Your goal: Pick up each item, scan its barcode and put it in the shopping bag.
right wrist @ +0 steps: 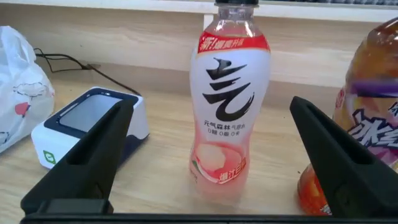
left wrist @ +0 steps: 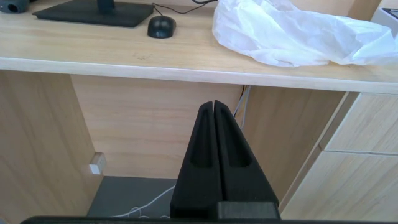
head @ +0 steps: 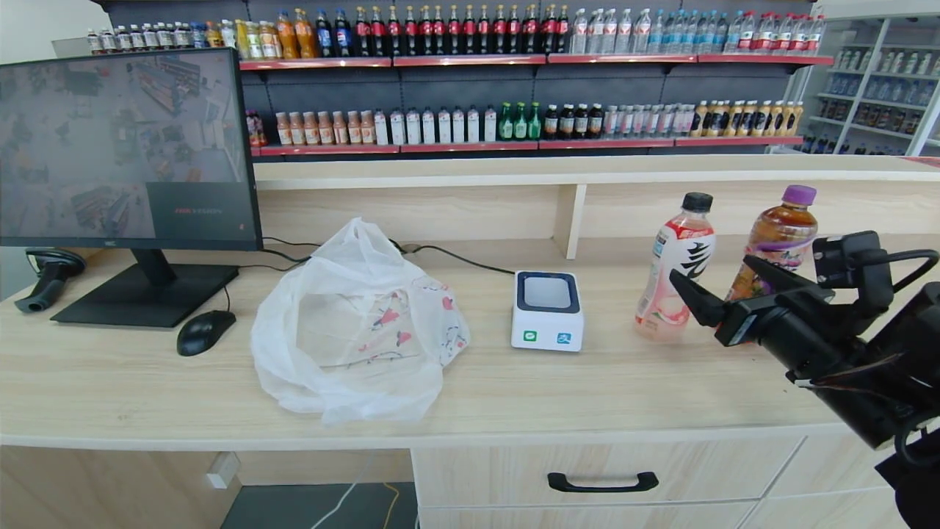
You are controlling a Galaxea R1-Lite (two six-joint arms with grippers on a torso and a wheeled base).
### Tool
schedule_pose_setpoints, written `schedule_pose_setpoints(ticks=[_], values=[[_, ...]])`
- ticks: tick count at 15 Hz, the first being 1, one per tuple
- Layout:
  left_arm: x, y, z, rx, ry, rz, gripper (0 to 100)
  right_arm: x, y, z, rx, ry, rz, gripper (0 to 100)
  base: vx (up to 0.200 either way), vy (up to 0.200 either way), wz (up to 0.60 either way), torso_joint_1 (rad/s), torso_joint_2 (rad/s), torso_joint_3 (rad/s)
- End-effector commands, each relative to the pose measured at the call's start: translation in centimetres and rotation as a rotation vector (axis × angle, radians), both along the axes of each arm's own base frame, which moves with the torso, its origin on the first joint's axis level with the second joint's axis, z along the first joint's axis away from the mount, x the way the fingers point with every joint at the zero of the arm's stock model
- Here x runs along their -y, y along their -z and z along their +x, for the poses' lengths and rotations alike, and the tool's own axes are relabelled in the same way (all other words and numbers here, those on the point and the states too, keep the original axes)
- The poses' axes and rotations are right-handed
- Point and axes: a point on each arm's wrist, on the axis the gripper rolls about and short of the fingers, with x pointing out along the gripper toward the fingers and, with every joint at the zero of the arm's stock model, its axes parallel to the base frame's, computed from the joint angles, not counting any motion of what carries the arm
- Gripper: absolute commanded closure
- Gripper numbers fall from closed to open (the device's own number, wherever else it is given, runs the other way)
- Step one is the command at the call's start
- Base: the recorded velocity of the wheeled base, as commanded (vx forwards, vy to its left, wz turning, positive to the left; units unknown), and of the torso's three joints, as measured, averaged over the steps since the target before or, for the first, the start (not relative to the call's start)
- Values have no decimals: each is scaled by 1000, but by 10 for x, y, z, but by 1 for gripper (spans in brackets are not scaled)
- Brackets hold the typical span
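My right claw (head: 709, 266) — spread wide, holding nothing — faces the pink bottle (head: 675, 268) near the counter's (head: 624, 389) right end, with an amber bottle (head: 778, 239) crowding just beside it. The scanner (head: 547, 310) sits mid-counter, the shopping bag (head: 356, 327) beyond. My left claw (left wrist: 214, 106), pressed closed, hangs below the front edge.

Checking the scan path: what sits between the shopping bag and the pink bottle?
The white scanner stands there on the counter, touching neither the shopping bag nor the pink bottle, as the head view shows.
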Motion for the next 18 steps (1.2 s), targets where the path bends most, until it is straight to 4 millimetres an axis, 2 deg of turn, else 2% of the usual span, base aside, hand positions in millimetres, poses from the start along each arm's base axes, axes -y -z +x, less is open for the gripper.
schedule_pose_setpoints(ticks=[1,9,13,17,18], values=[[0,0,0,1,0,0,100,0,16,8,-65,4,4,0,0,0,0,0,0,0],[0,0,0,1,0,0,100,5,35,42,-97,42,1,0,0,0,0,0,0,0],[0,0,0,1,0,0,100,13,36,55,-83,74,5,0,0,0,0,0,0,0],[0,0,0,1,0,0,100,11,40,65,-80,71,7,0,0,0,0,0,0,0],[0,0,0,1,0,0,100,10,39,73,-62,71,10,0,0,0,0,0,0,0]])
